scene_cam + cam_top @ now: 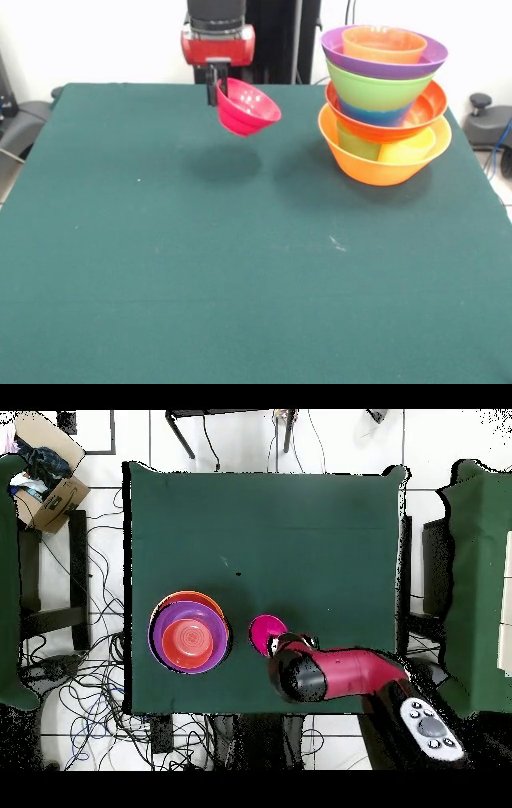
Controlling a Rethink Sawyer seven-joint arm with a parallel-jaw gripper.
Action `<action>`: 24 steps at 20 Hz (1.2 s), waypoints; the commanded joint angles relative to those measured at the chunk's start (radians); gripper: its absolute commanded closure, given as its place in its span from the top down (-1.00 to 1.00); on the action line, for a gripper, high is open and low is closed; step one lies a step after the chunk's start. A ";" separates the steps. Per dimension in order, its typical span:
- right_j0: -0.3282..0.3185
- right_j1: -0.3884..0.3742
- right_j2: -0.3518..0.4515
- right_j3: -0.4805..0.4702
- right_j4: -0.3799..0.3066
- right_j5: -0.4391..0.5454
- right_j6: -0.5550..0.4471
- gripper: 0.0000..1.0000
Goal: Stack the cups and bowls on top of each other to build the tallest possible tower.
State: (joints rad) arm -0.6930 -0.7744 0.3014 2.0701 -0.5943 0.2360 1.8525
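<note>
Green bench bare up front. Far right: tower, small orange bowl topmost. Far centre, held aloft, tilted: small pink bowl, rim pinched by closed pincer. Risk: thin rim grip slipping; off-centre placement toppling leaning tower.

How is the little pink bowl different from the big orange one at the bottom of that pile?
The small pink bowl hangs tilted above the table, held at its rim by the pincer; the big orange bowl sits level on the green cloth. The pink bowl is much smaller and empty, while the orange bowl carries the whole tower inside it. Both are round, opaque plastic.
</note>
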 commanded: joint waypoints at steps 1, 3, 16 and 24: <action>-0.119 -0.204 0.290 0.137 0.175 0.241 -0.155 -1.00; -0.154 -0.242 0.345 0.162 0.230 0.279 -0.167 -1.00; -0.277 -0.258 0.565 0.240 0.296 0.376 -0.208 -1.00; -0.318 -0.256 0.699 0.312 0.330 0.367 -0.156 -1.00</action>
State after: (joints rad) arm -1.0037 -1.0529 0.8275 2.2508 -0.3017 0.4984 1.8525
